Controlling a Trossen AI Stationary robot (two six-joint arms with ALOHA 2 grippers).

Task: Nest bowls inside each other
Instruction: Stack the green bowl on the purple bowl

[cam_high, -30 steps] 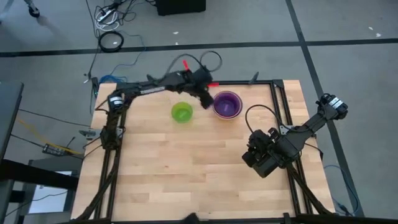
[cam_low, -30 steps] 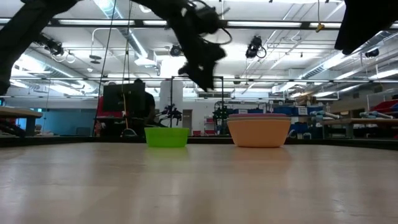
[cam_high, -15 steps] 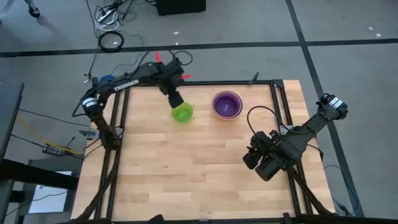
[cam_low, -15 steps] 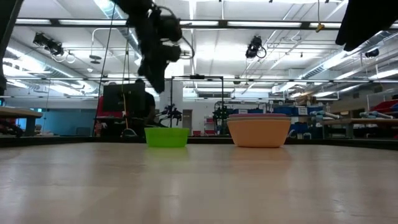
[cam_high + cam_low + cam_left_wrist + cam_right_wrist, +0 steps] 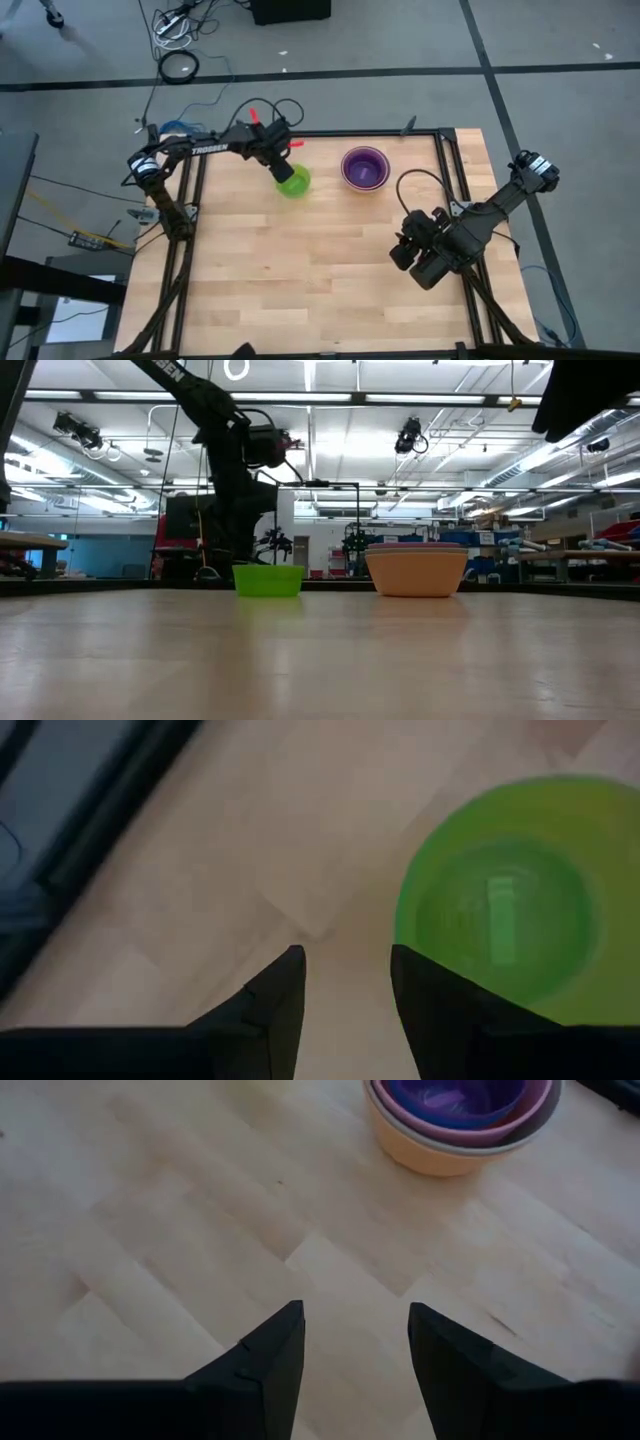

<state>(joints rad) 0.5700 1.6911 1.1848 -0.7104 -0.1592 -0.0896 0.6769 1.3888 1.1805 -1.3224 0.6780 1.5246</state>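
A lime green bowl (image 5: 293, 182) (image 5: 268, 580) (image 5: 500, 905) stands upright on its base on the wooden table, toward the far edge. To its right is a stack (image 5: 365, 168) (image 5: 416, 570) (image 5: 455, 1120) with a purple bowl in a pink one in an orange one. My left gripper (image 5: 282, 170) (image 5: 345, 960) hangs open, pointing steeply down just beside the green bowl's left far rim, with bare table between its fingers. My right gripper (image 5: 415, 262) (image 5: 352, 1315) waits open over the table's right part, holding nothing.
A black frame rail (image 5: 400, 132) runs along the table's far edge, close behind both bowls. Bare wood (image 5: 300, 270) spreads across the middle and near part of the table.
My left gripper has swung from the gap near the purple stack toward the table's left edge and come down beside the green bowl, tipping to point more steeply down. It has stayed open. The bowls have not moved.
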